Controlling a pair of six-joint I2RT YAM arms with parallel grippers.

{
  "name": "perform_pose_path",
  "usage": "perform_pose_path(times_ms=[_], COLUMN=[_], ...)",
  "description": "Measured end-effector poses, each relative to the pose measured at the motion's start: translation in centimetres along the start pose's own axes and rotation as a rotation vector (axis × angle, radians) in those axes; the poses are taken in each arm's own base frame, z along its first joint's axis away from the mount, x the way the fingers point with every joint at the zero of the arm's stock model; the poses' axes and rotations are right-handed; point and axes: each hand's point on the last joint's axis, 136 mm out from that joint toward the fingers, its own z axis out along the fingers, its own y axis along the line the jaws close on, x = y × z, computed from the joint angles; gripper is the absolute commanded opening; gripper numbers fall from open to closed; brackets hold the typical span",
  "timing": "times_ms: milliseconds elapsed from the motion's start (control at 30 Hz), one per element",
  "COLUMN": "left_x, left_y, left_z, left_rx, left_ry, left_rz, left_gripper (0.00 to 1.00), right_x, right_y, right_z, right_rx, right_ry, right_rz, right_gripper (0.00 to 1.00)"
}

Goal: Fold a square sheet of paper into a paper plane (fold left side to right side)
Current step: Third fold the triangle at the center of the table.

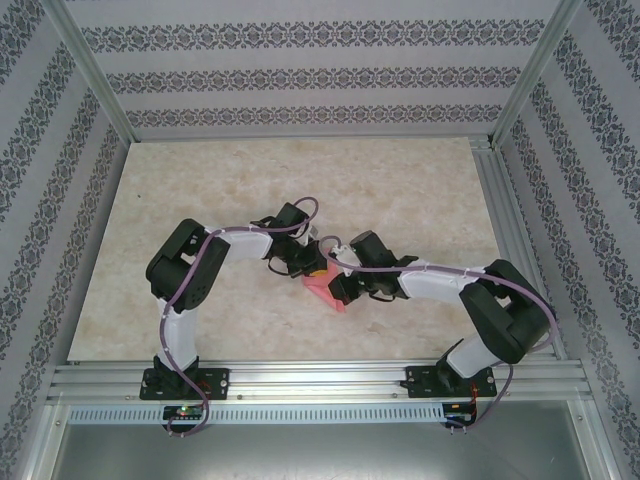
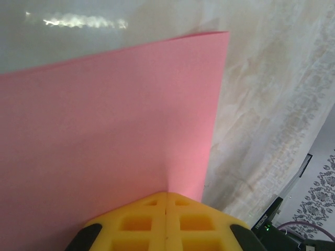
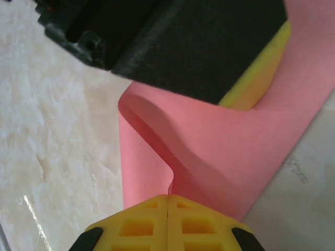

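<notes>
Paper [image 2: 104,130] tight in left end effector [image 2: 166,195], right end effector [image 3: 167,197]

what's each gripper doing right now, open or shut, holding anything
Left gripper: shut, pinching the square sheet of paper.
Right gripper: shut, pinching the same sheet at a curled-up part.

I see no word, number, brand or sign that I can read; pale marks on a black block [image 2: 264,217] are illegible.
</notes>
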Motion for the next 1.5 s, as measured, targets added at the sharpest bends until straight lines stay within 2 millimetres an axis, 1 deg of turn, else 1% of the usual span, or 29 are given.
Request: perform_pose_path(times_ms=[167, 367, 467, 633, 700, 833, 933, 1000, 1067, 1200, 1500], left_x=[0.0, 0.0, 0.0, -0.2, -0.6, -1.7, -2.3, -2.5, -2.7, -2.5, -2.5], left_y=[0.0, -0.2, -0.3, -0.6, -1.1, -2.9, -3.4, -3.3, -2.7, -0.7, -0.5], left_z=[0.1, 0.2, 0.2, -0.1, -0.4, -1.2, -1.7, -1.7, -1.2, 0.3, 0.3], left_rx=[0.0, 0.0, 0.0, -0.02, -0.027, -0.017, -0.015, -0.02, -0.029, -0.067, -0.061], left_ry=[0.001, 0.002, 0.002, 0.005, 0.0, -0.023, -0.036, -0.035, -0.027, 0.006, 0.008], left_rz=[0.003, 0.008, 0.009, 0.02, 0.032, 0.071, 0.089, 0.093, 0.089, 0.062, 0.078], left_gripper=[0.07, 0.07, 0.09, 0.16, 0.18, 0.19, 0.17, 0.15, 0.14, 0.11, 0.1], right_x=[-0.4, -0.4, -0.2, 0.5, 0.5, 0.5, 0.5, 0.6, 0.6, 0.5, -1.0], right_y=[-0.7, -1.1, -1.2, -1.6, -1.6, -1.5, -1.5, -1.5, -1.5, -1.3, -1.0], right_z=[0.2, 0.5, 0.8, 1.1, 1.2, 1.2, 1.2, 1.2, 1.2, 1.2, 0.9], right_rx=[0.002, -0.011, -0.016, -0.014, -0.017, -0.021, -0.024, -0.024, -0.025, -0.031, -0.034], right_ry=[0.001, 0.013, 0.025, 0.048, 0.05, 0.05, 0.052, 0.053, 0.053, 0.052, 0.032], right_rz=[0.022, 0.042, 0.05, 0.066, 0.067, 0.07, 0.075, 0.079, 0.084, 0.09, 0.08], right_gripper=[0.0, 0.0, 0.0, 0.0, 0.0, 0.0, 0.0, 0.0, 0.0, 0.0, 0.0])
